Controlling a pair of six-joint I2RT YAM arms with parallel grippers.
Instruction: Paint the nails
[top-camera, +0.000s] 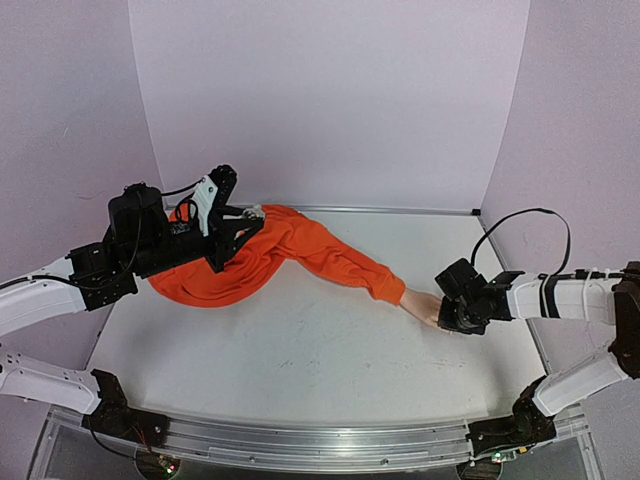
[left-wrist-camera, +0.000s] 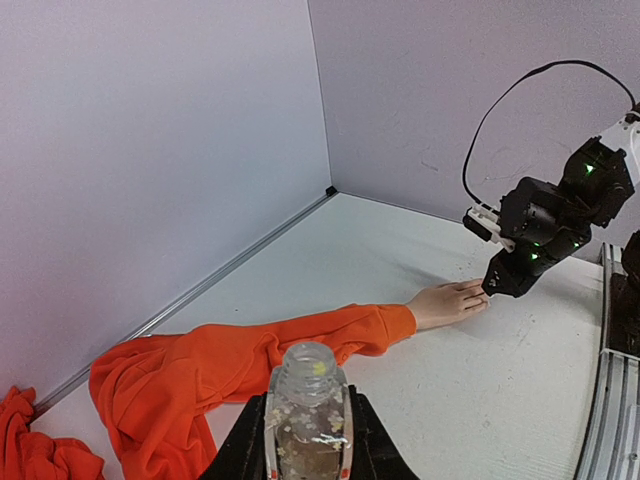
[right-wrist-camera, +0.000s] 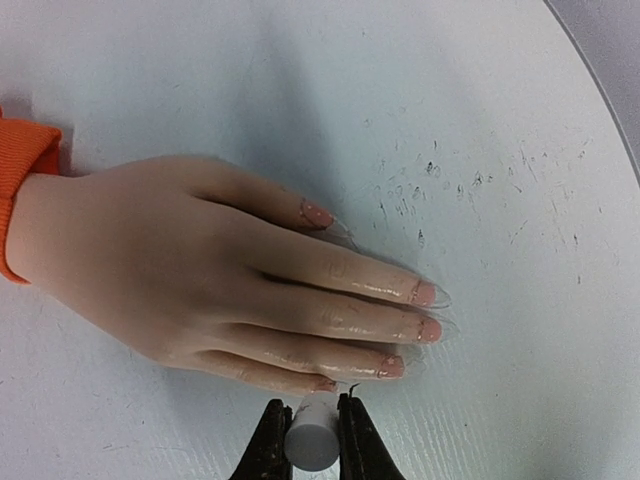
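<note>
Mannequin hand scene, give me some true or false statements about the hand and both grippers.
The left gripper holds the clear bottle upright and uncapped. True.
The mannequin hand lies palm up. False: it lies palm down on the table.
The right gripper grips a white handle near the little finger. True.
The sleeve is blue. False: it is orange.
</note>
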